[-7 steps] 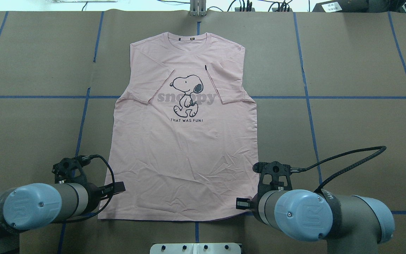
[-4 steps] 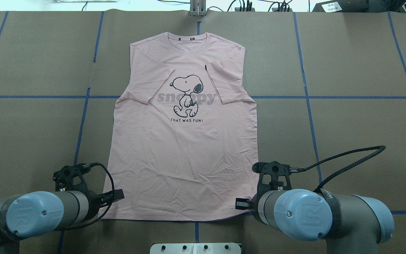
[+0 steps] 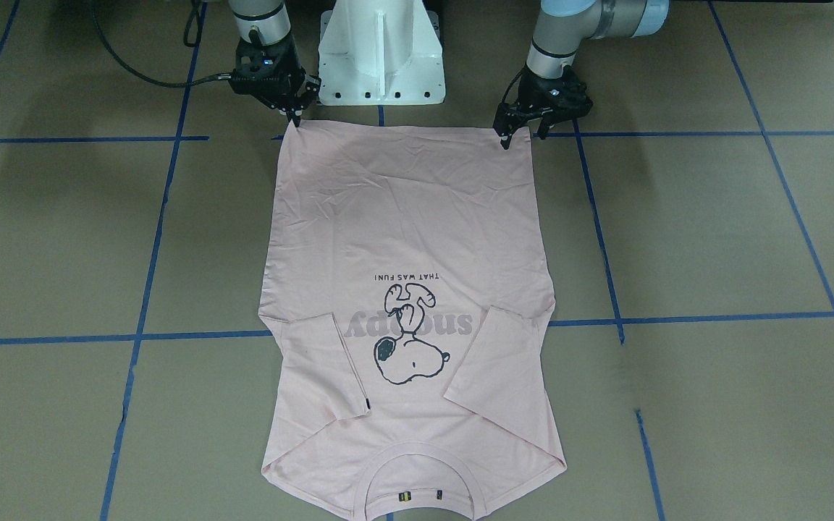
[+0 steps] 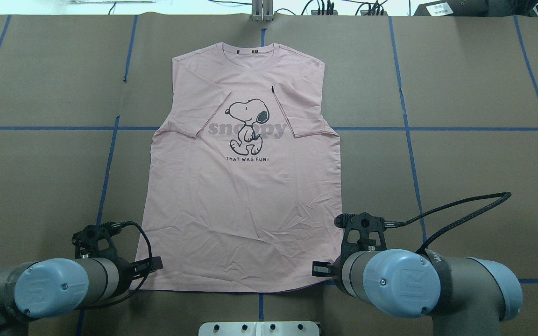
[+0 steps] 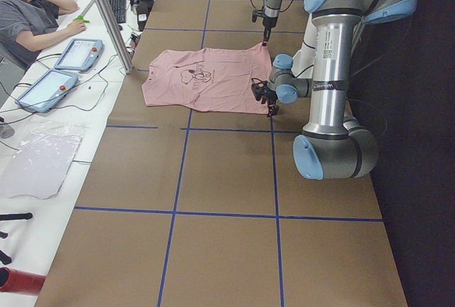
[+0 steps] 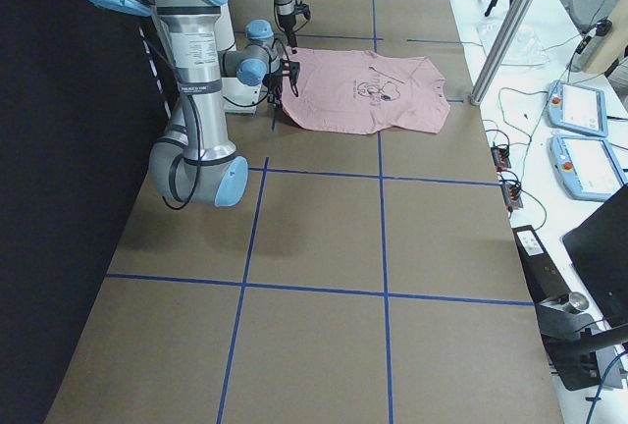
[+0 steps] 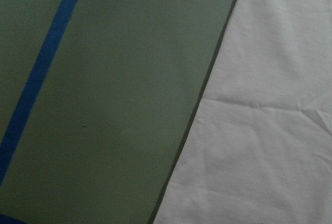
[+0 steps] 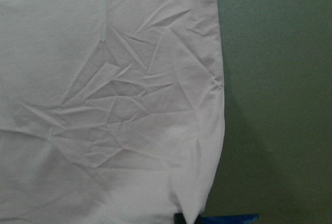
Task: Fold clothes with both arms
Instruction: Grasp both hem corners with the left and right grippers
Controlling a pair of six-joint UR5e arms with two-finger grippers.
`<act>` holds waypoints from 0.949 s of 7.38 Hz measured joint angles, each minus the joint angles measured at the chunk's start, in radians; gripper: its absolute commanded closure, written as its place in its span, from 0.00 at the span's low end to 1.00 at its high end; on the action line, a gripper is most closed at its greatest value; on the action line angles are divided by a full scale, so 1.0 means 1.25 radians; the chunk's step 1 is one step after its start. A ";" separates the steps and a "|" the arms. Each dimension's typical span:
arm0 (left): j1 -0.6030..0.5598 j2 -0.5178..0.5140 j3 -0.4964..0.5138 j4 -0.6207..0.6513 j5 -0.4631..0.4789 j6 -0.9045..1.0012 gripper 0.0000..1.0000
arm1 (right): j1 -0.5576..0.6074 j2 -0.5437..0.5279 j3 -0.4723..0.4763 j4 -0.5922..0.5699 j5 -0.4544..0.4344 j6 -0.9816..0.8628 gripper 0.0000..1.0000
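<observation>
While the pale pink T-shirt point(image 4: 241, 210) was laid flat and front-up in the middle of the brown surface point(image 4: 460, 163), its collar was turned away from the robot and its hem toward it. Both short sleeves were folded inward over the chest. A dark outline Snoopy drawing point(image 4: 248, 126) was printed on the front, with grey "snoopy" lettering point(image 4: 276, 130) set behind it and partly covered by the figure. Beneath it a small dark line point(image 4: 247, 159) could be read: "THAT WAS FUN!" A small dark sleeve tag point(image 4: 272, 87) was seen at the edge of one folded sleeve. A neck label point(image 4: 253, 50) was visible inside the collar, but its marks were too small to be read.

The left gripper point(image 3: 520, 136) was held low at the hem corner on the robot's left, its fingers set apart with nothing between them. In its wrist view only the shirt's side edge, bare surface and blue tape lines point(image 4: 409, 140) were shown. The right gripper point(image 3: 294, 116) held the opposite hem corner raised above the surface. Its fingers were pinching the cloth, and wrinkled fabric, the shirt's side edge, bare surface and a bit of blue tape were shown in its wrist view.
</observation>
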 measured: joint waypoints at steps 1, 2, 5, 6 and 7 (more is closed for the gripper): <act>0.001 0.001 0.000 0.000 0.000 0.000 0.42 | 0.001 0.000 0.001 0.000 0.000 0.000 1.00; 0.002 0.001 0.000 0.000 0.000 0.000 0.47 | 0.001 -0.001 0.001 0.000 0.000 0.000 1.00; 0.005 0.001 -0.002 0.000 0.000 0.001 0.62 | 0.006 -0.002 0.002 0.000 0.000 0.000 1.00; 0.006 0.002 -0.002 0.000 0.000 0.001 0.64 | 0.006 -0.003 0.002 0.000 0.000 0.000 1.00; 0.008 0.002 -0.004 0.004 0.000 0.001 0.67 | 0.006 -0.003 0.002 -0.001 0.000 0.000 1.00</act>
